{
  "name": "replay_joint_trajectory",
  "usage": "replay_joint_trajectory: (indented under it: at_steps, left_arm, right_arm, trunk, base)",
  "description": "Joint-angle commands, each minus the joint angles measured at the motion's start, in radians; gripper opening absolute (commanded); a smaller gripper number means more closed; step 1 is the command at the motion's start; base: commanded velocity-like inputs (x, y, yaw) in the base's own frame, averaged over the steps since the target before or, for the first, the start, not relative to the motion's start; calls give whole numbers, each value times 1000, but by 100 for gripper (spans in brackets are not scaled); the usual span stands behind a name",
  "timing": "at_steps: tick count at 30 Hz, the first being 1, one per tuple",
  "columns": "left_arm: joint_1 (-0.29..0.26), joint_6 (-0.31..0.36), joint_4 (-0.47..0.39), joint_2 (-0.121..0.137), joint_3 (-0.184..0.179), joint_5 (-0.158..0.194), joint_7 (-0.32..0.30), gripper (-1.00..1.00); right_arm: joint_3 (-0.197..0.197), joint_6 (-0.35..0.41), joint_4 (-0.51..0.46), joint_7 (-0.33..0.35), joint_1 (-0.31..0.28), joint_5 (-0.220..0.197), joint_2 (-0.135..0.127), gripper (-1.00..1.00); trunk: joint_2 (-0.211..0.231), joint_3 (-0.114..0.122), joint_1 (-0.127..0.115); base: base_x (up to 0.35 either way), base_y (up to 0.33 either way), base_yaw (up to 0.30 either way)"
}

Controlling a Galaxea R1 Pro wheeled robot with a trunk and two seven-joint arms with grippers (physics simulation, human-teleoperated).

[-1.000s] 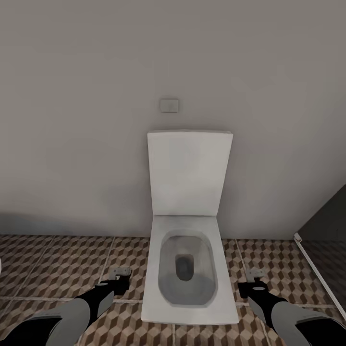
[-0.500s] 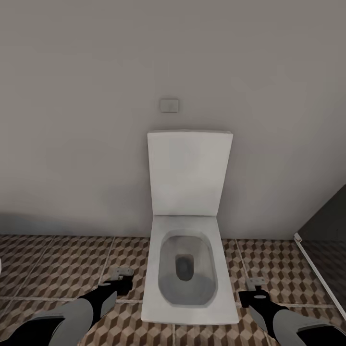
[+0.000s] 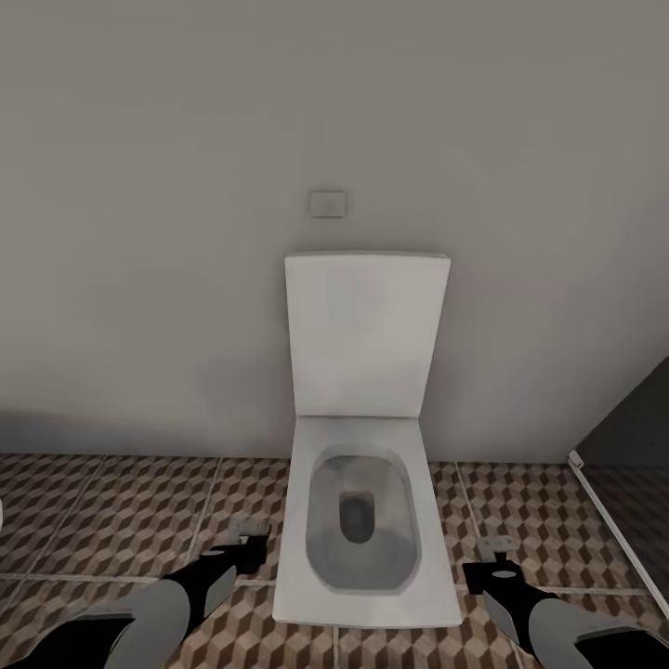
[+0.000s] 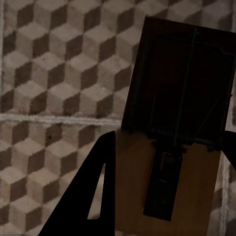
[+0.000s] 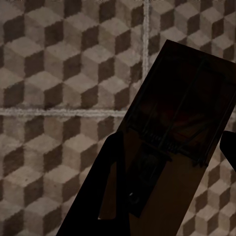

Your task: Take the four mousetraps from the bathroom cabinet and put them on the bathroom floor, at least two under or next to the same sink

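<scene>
Head view: robot faces a white toilet point(image 3: 358, 520) with its lid up against a grey wall, flush plate point(image 3: 327, 203) at 12 o'clock above it. Bathroom floor point(image 3: 111, 511) of cube-patterned tiles runs either side. Left tool point(image 3: 249, 537) sits at about 8 o'clock of the bowl, right tool point(image 3: 497, 546) at about 4 o'clock, both low over the tiles. Left wrist view: the tool is pinching a mousetrap point(image 4: 172, 162), wooden board with wire spring, long axis running straight out along the fingers point(image 4: 86, 196), tiles beneath. Right wrist view: same arrangement, second mousetrap point(image 5: 172, 147) clamped between that tool's fingers point(image 5: 96, 196), board slanted across the grout lines. Cabinet and sink lie outside these frames, so no bearing to the sink can be given. Judgement: both traps are carried, neither set down yet; with one per arm, neither arm has the advantage until the sink comes into sight.
</scene>
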Motion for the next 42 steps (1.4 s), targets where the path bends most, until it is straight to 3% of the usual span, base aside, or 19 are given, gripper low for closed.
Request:
replay_joint_trajectory:
  at_steps: [1, 11, 12, 30, 31, 42]
  left_arm:
    - [2, 3, -1, 0, 5, -5, 6, -100]
    - [20, 2, -1, 2, 5, -5, 6, -100]
    - [20, 2, -1, 3, 5, -5, 6, -100]
    - [20, 1, -1, 2, 5, -5, 6, -100]
    - [20, 1, -1, 2, 5, -5, 6, 100]
    - [20, 1, -1, 1, 5, -6, 6, 100]
  right_arm:
    - [8, -3, 3, -1, -1, -8, 0, -100]
    - [8, -5, 3, -1, -1, -9, 5, -100]
    - [8, -4, 3, -2, -1, -9, 5, 100]
    - [8, -7, 3, -1, -1, -9, 6, 100]
    - [8, -7, 3, -1, -1, -9, 6, 100]
    - [8, -7, 3, -1, -1, -9, 4, 100]
  trunk:
    - [0, -1, 0]
    - [0, -1, 0]
    - [0, -1, 0]
    - [0, -1, 0]
    - [0, -1, 0]
    - [0, -1, 0]
  base:
    - [0, 0, 0]
    - [0, 0, 0]
    - [0, 0, 0]
    - [0, 0, 0]
    - [0, 0, 0]
    - [0, 0, 0]
